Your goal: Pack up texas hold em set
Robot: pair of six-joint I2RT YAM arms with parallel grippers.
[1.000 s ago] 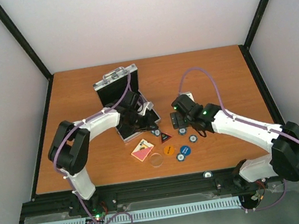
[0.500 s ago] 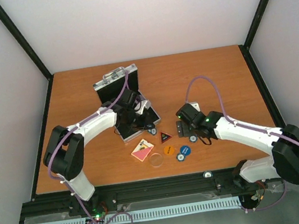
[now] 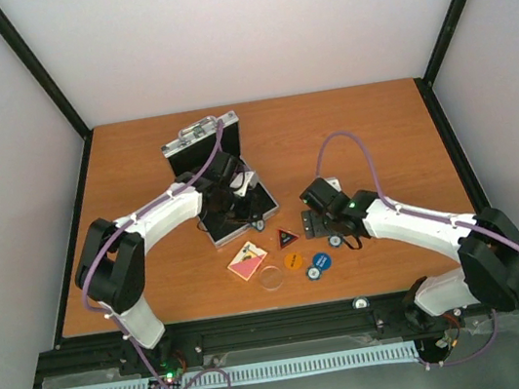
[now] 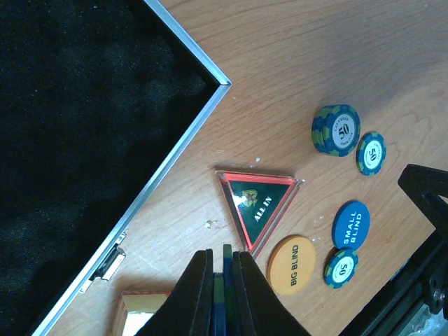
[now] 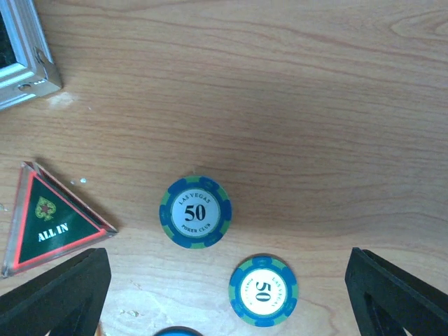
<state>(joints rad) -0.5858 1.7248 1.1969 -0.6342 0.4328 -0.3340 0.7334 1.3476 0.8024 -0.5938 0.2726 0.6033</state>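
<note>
White walls and a black frame enclose an orange-brown wooden table (image 3: pixel 377 126). One small silver aluminium case (image 3: pixel 200 145) with black foam lining stands open left of the table's middle, with its lid upright toward the far edge.

The loose pieces lie between the case and the near edge:
- one red-black triangle marked ALL IN (image 4: pixel 257 203)
- one orange disc marked BIG BLIND (image 4: pixel 291 264)
- one blue disc marked SMALL BLIND (image 4: pixel 350 224)
- one pink card deck (image 3: pixel 247 261)
- one clear disc (image 3: pixel 272 277), nearest the near edge

The blue-white poker chips (image 4: pixel 336 129) on the table come to one short stack, whose count I cannot tell, and two loose ones. One single chip (image 4: pixel 370 152) lies just beside the stack, and the other single chip (image 4: pixel 341 267) lies against the near side of the blue disc.

The left gripper (image 4: pixel 224 257) hangs by the case's near rim. Its jaws are pressed together on blue-white poker chips held on edge; how many I cannot tell. The right gripper (image 5: pixel 227 253) hovers over the stack and the single chip beside it, with its jaws spread wide and touching nothing.
</note>
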